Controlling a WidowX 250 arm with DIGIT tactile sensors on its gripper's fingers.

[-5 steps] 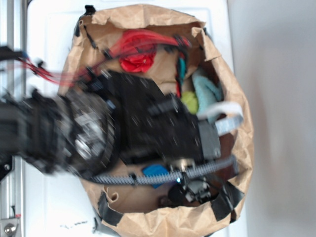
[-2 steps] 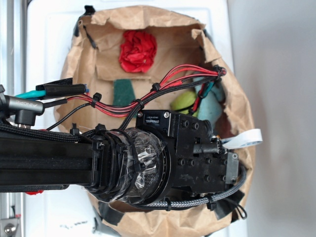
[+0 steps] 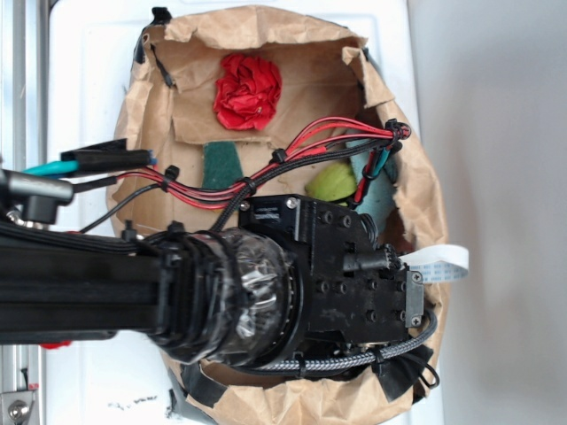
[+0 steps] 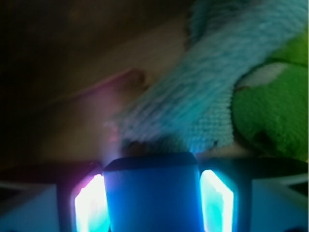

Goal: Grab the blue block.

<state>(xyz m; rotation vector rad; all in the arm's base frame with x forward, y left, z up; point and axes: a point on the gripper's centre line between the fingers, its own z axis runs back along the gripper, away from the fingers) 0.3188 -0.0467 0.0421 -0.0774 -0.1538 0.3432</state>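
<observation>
Brown paper, crumpled and taped at its edges with black tape, forms the open bag (image 3: pixel 407 168) that lies on the white table (image 3: pixel 89 53), and the black arm (image 3: pixel 106 292) reaches into it from the left, its wrist housing covering most of the bag's lower half. From the outside view the gripper itself is hidden under that housing. The wrist view tells more: the blue block (image 4: pixel 152 193) sits squarely between the two fingers (image 4: pixel 89 203), which glow pale on either side and press against its flanks, so the gripper (image 4: pixel 152 200) is closed on the block. Just beyond the block's far edge lies the pale teal cloth (image 4: pixel 217 92), fuzzy and folded, running up toward the top right, and beside it on the right is a bright green soft object (image 4: pixel 270 111) (its shape is too blurred to name). In the outside view a red crumpled cloth (image 3: pixel 246 91) rests near the bag's far end, a dark green sponge (image 3: pixel 221 166) lies flat below it, and red and black cables (image 3: pixel 301 150) arch across the opening above the arm.
</observation>
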